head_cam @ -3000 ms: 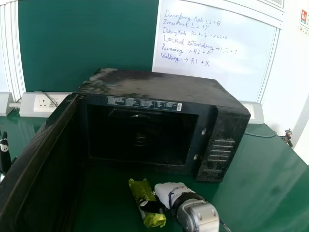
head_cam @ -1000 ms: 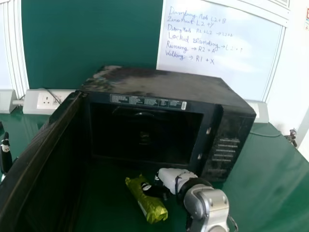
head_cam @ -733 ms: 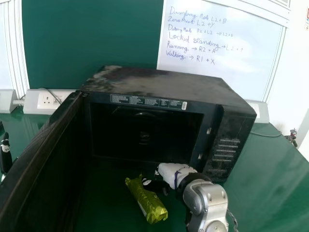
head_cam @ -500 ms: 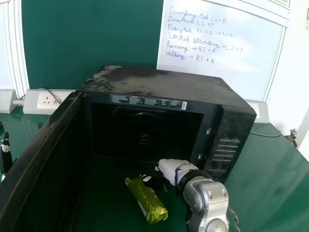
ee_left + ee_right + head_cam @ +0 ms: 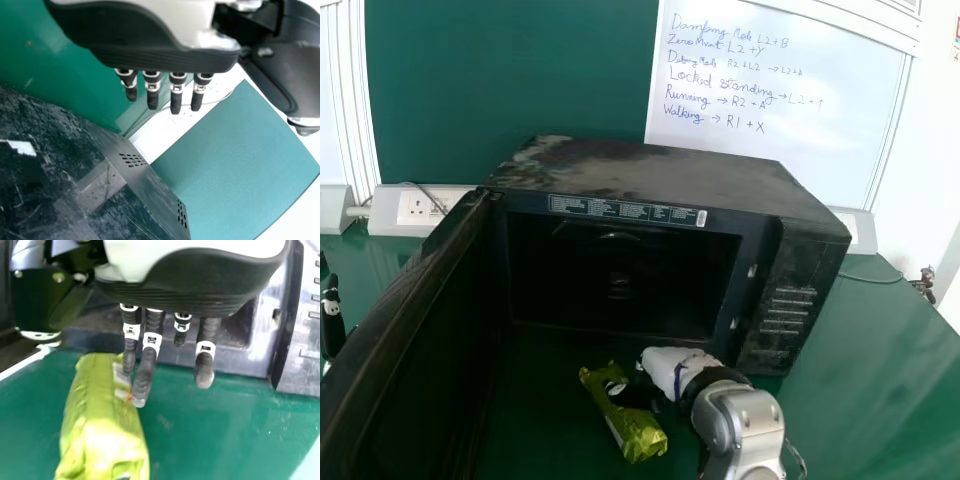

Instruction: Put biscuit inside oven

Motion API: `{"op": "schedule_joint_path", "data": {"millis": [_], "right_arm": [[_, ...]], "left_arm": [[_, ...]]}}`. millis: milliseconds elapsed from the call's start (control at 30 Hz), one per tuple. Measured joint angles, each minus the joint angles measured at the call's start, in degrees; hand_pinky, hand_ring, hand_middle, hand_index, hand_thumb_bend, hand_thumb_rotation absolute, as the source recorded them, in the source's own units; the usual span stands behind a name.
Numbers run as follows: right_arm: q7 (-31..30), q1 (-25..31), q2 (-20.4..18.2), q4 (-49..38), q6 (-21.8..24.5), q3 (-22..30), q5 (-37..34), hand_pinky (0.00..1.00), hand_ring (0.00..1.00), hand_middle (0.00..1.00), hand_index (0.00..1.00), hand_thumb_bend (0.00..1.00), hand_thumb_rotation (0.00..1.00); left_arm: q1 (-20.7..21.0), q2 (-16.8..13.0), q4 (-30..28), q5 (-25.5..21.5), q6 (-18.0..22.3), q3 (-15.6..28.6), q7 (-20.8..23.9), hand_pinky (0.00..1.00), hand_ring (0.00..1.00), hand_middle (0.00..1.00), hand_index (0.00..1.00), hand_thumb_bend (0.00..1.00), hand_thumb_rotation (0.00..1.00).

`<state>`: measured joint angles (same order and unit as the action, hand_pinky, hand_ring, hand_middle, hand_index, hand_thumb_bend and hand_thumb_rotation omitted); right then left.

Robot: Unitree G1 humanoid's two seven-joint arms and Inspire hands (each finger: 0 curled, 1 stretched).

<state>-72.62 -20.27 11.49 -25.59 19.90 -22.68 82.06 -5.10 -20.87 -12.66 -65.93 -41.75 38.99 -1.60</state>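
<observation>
Biscuit packet (image 5: 632,430), yellow-green and shiny, lies on the counter (image 5: 545,420) in front of the oven (image 5: 660,175), outside its cavity (image 5: 620,285). It rests at a slant, its far end pointing towards the oven and leaning to the robot's left.

The right hand (image 5: 670,368) is low in front of the oven, at the packet's right side, with dark fingers (image 5: 632,394) reaching over the wrapper in the head view. It is released rather than clenched: in the right wrist view the fingers hang fairly straight, two of them at the packet's edge and seemingly touching it, the others apart from it, and nothing is gripped.

The oven's door (image 5: 405,310) is swung wide on the robot's left, and the packet lies between it and the right hand. Beyond the door, to the left of the oven, the left hand (image 5: 332,325) shows at the head view's edge. It too is released, its fingers straight and holding nothing in the left wrist view, where the oven's vented casing (image 5: 145,182) appears near it.

Behind the oven stand a green board (image 5: 510,80) and a whiteboard (image 5: 775,110) with handwriting. A socket panel (image 5: 415,208) sits behind the oven to its left.
</observation>
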Motion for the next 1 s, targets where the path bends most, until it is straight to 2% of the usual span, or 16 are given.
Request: {"op": "schedule_joint_path", "data": {"millis": [100,133,167,200,267,367,467,567,800,1000], "right_arm": [[-1.6,0.0,-0.1,0.0,-0.4,-0.7,1.6,0.24,0.33,0.43,0.7,0.98,0.59],[-2.2,0.0,-0.2,0.1,-0.5,-1.3,2.9,0.3,0.39,0.47,0.7,0.99,0.6],[-2.5,0.1,-0.3,0.2,-0.9,-2.0,4.2,0.44,0.52,0.56,0.68,1.0,0.6],[-2.5,0.2,-0.4,0.3,-1.2,-2.6,5.3,0.49,0.57,0.6,0.67,1.0,0.61],[-2.4,0.7,-0.3,0.6,-2.4,-3.6,6.8,0.54,0.6,0.63,0.66,1.0,0.66],[-1.8,1.2,-0.1,0.9,-4.7,-4.8,7.9,0.66,0.74,0.77,0.79,1.0,0.69],[-1.7,1.7,-1.0,1.2,-5.1,-5.3,11.4,0.81,0.89,0.92,0.95,1.0,0.68],[-1.5,2.6,-2.8,1.8,-4.3,-5.3,14.7,0.84,0.92,0.96,0.97,1.0,0.66],[1.5,4.1,-7.0,4.2,-3.1,-5.4,19.2,0.94,1.0,1.0,0.98,1.0,0.54],[5.3,6.2,-9.5,5.2,-2.7,-6.2,22.7,1.0,1.0,1.0,0.99,1.0,0.47]], "left_arm": [[0.0,0.0,0.0,0.0,0.0,0.0,0.0,0.66,0.73,0.77,0.78,0.64,0.0],[0.0,0.0,0.0,0.0,0.0,0.0,0.0,0.66,0.73,0.77,0.78,0.63,0.0],[0.0,0.0,0.0,0.0,0.0,0.0,0.0,0.66,0.73,0.77,0.78,0.63,0.0],[0.0,0.0,0.0,0.0,0.0,0.0,0.0,0.67,0.73,0.77,0.78,0.63,0.0],[0.0,0.0,0.0,0.0,0.0,0.0,0.0,0.66,0.73,0.77,0.78,0.63,0.0],[0.0,0.0,0.0,0.0,0.0,0.0,0.0,0.66,0.73,0.77,0.79,0.63,0.0],[0.0,0.0,0.0,0.0,0.0,0.0,0.0,0.66,0.73,0.77,0.79,0.63,0.0],[0.0,0.0,0.0,0.0,0.0,0.0,0.1,0.66,0.73,0.76,0.78,0.63,0.0],[0.0,0.0,-0.1,0.0,0.0,0.0,0.7,0.67,0.73,0.77,0.79,0.62,0.0],[0.0,0.0,-0.1,0.1,0.1,-0.1,0.8,0.66,0.72,0.76,0.77,0.64,0.0]]}}
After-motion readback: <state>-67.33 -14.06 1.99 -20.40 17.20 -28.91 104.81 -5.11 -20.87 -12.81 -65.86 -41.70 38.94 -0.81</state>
